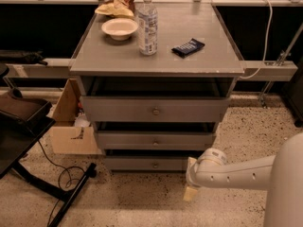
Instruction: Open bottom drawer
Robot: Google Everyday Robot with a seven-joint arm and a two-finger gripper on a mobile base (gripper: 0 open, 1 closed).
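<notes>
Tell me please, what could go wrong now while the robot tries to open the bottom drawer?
The tool hangs low by the right end of the bottom drawer, away from its small knob; it may miss or slip. A bump could perhaps topple the upright bottle on top.

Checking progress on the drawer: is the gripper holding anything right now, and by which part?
Nothing. The gripper sits low beside the right end of the bottom drawer, clear of its knob.
</notes>
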